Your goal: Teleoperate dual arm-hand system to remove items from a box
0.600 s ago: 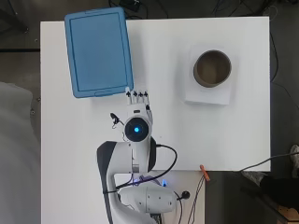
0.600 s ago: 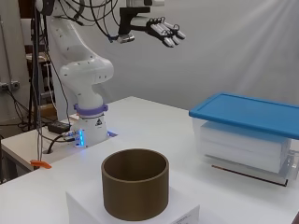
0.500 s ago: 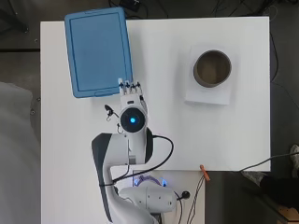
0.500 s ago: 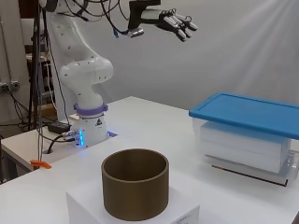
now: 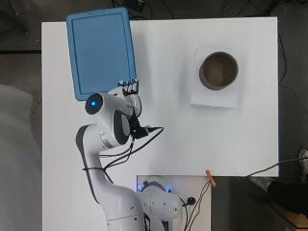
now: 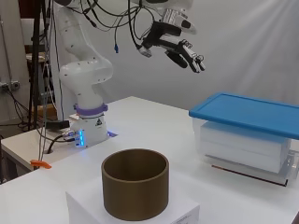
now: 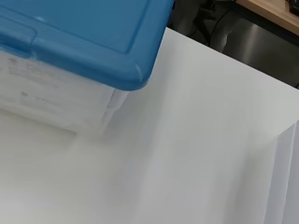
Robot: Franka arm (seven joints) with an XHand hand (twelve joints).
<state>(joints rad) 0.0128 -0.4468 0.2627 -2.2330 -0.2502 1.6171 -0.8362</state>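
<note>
The box (image 5: 100,50) with its blue lid (image 6: 250,112) is my landmark: it sits at the far left part of the white table (image 5: 168,134) as seen from overhead, lid closed on top of the clear body, so whatever is inside is hidden from me. My hand (image 6: 180,44) hangs high in the air, well above the tabletop and touching nothing; overhead, my fingertips (image 5: 129,85) sit just at the near right corner of the box. My fingers (image 6: 189,52) are stretched out straight and slightly spread, pointing toward the box and angled a little downward, holding nothing. From my wrist, I look down on that same rounded lid corner (image 7: 84,42) and the bare table beside it. Well to the right of the box, apart from it, a brown round container (image 5: 219,70) stands upright and open-topped on a white block (image 6: 140,212).
</note>
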